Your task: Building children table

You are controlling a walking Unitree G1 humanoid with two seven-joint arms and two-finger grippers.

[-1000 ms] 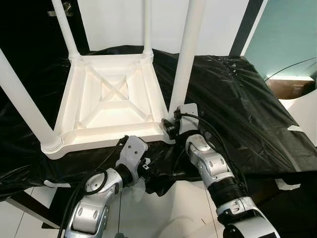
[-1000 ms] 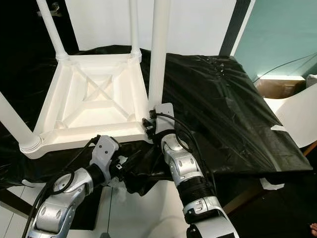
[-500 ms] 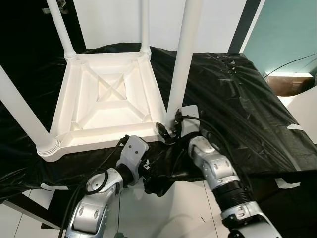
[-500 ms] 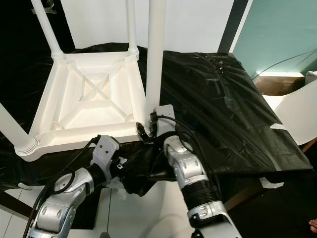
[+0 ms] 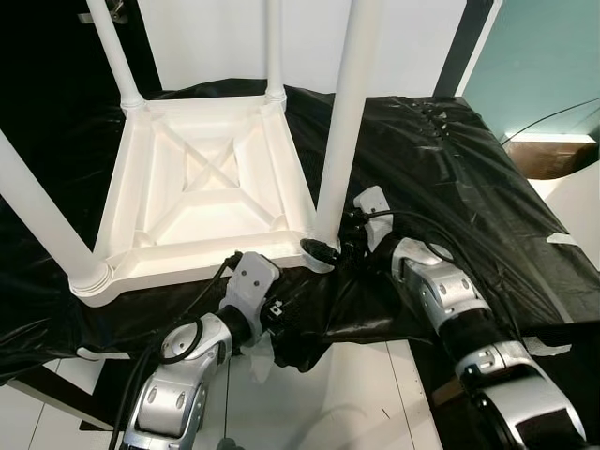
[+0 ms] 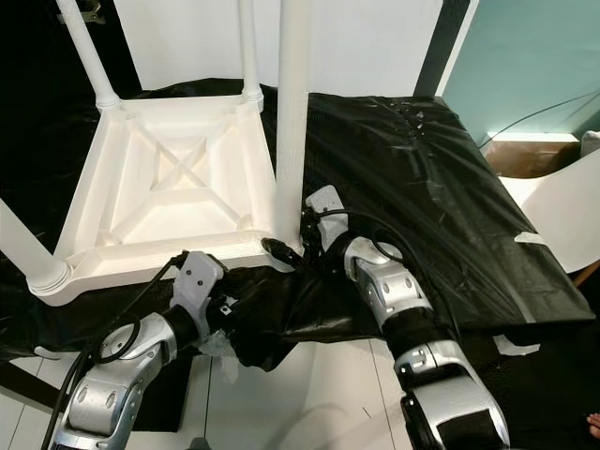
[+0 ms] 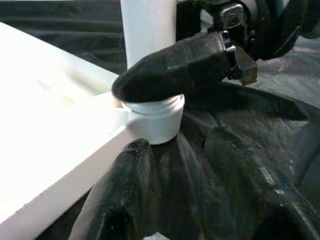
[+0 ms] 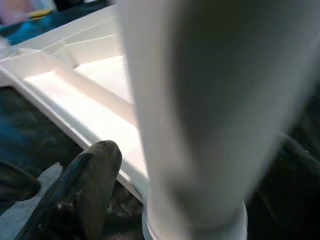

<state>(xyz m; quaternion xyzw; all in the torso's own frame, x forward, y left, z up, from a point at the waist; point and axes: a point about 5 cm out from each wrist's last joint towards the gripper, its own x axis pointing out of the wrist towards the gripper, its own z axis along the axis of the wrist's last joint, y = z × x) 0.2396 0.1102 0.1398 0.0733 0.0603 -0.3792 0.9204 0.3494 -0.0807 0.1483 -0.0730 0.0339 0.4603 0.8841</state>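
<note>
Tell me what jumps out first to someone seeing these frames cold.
An upside-down white children's table lies on black plastic sheeting, its four legs pointing up. At its near right corner the right gripper straddles the base of the nearest leg, one black finger lying against the collar. The left gripper waits open just below that corner, over the sheeting.

A crinkled black plastic sheet covers the work surface and hangs over its near edge. Behind it stands a white wall with a dark vertical strip, then a teal panel (far right). Below lies a white tiled floor.
</note>
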